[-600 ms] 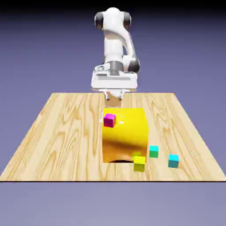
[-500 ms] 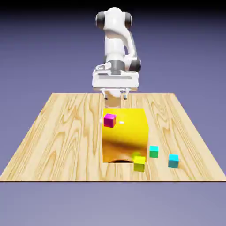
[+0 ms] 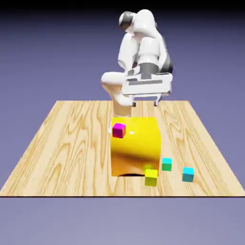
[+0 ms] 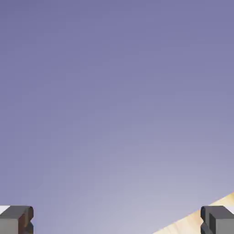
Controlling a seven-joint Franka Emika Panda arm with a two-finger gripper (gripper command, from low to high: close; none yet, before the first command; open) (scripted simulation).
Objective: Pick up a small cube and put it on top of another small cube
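Reaching for a cube that is still far off

The pincer [image 3: 143, 102] hangs wide and empty, high over the table's [image 3: 67, 143] back edge. The small cube [image 3: 166, 164] sits well apart, low near the front, just beside the big yellow block [image 3: 136, 146].

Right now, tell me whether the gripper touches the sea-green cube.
Apart. The exterior view shows the gripper open and raised behind the yellow block, with the sea-green cube far below on the table.
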